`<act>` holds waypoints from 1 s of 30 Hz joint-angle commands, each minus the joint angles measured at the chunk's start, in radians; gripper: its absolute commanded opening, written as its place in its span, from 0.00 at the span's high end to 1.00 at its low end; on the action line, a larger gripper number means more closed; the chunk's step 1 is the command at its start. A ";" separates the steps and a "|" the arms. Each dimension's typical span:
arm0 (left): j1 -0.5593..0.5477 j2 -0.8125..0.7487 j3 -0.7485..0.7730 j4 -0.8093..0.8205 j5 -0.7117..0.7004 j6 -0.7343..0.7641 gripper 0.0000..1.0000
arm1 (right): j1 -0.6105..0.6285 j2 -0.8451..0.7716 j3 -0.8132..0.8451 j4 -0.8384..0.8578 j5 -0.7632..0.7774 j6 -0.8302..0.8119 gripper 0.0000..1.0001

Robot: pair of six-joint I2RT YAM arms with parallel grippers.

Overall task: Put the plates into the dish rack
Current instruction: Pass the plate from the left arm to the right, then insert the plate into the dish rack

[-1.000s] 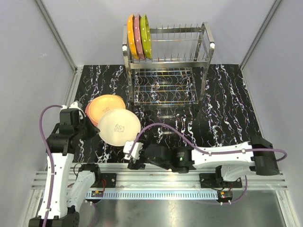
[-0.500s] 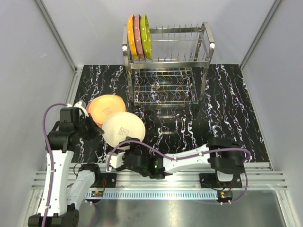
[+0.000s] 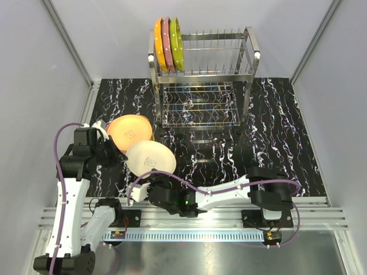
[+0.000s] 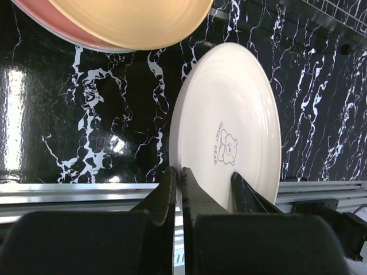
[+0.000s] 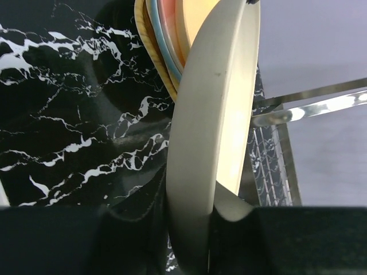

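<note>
Fingertips of my left gripper [image 4: 179, 179] pinch the rim of the round glossy cream plate [image 4: 229, 126]. My right gripper [image 5: 192, 226] clamps its near edge, pads mostly hidden. It is beside the orange-topped plate stack [image 3: 131, 129] on the black marbled table [image 3: 275, 126], well apart from the shiny steel-wire dish rack [image 3: 200, 63].

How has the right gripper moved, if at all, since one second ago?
Yes. The right gripper has moved left along the silver base rail and now grips the near rim of the round cream plate.
</note>
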 commanded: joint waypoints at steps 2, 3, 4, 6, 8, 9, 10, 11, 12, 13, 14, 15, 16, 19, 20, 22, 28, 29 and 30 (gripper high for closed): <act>-0.011 0.002 -0.006 0.040 0.092 0.013 1.00 | -0.002 -0.033 0.028 0.092 0.039 -0.007 0.76; -0.011 0.005 -0.006 0.044 0.095 0.013 0.98 | -0.002 -0.034 0.028 0.094 0.041 -0.004 0.79; -0.011 0.008 -0.006 0.050 0.100 0.013 0.86 | -0.002 -0.040 0.033 0.092 0.038 0.005 0.88; -0.011 0.018 -0.005 0.063 0.111 0.013 0.78 | -0.002 -0.045 0.042 0.056 0.030 0.038 0.96; -0.011 0.025 -0.009 0.079 0.129 0.002 0.52 | -0.004 -0.057 0.062 0.002 0.015 0.094 1.00; -0.011 0.033 -0.011 0.102 0.140 -0.002 0.49 | -0.002 -0.063 0.065 -0.012 0.006 0.108 1.00; -0.011 0.038 -0.012 0.113 0.147 -0.007 0.45 | -0.002 -0.074 0.065 -0.018 -0.003 0.122 1.00; -0.011 0.041 -0.012 0.125 0.158 -0.021 0.37 | -0.002 -0.082 0.062 -0.027 -0.008 0.136 1.00; -0.011 0.054 -0.011 0.151 0.166 -0.025 0.34 | -0.002 -0.088 0.060 -0.033 -0.014 0.165 1.00; -0.011 0.062 -0.012 0.164 0.173 -0.030 0.31 | -0.002 -0.103 0.056 -0.041 -0.019 0.179 1.00; -0.011 0.071 -0.006 0.174 0.175 -0.036 0.24 | -0.002 -0.111 0.053 -0.052 -0.020 0.208 1.00; -0.011 0.091 -0.002 0.190 0.173 -0.038 0.22 | -0.002 -0.131 0.048 -0.062 -0.025 0.225 1.00; -0.011 0.103 0.005 0.199 0.172 -0.031 0.21 | -0.002 -0.140 0.045 -0.084 -0.037 0.243 1.00; -0.011 0.153 0.049 0.213 0.152 -0.013 0.13 | -0.002 -0.180 0.034 -0.130 -0.059 0.312 1.00; -0.011 0.177 0.083 0.213 0.131 -0.007 0.08 | -0.002 -0.191 0.031 -0.141 -0.063 0.347 1.00; -0.011 0.197 0.124 0.216 0.095 0.008 0.03 | -0.002 -0.228 0.017 -0.173 -0.069 0.386 1.00; -0.011 0.199 0.189 0.323 -0.121 0.016 0.01 | -0.004 -0.364 0.000 -0.298 -0.117 0.538 1.00; -0.011 0.191 0.180 0.337 -0.139 0.019 0.01 | -0.004 -0.385 0.007 -0.315 -0.117 0.568 1.00; -0.011 0.185 0.173 0.366 -0.161 0.019 0.01 | -0.004 -0.428 0.020 -0.322 -0.112 0.579 1.00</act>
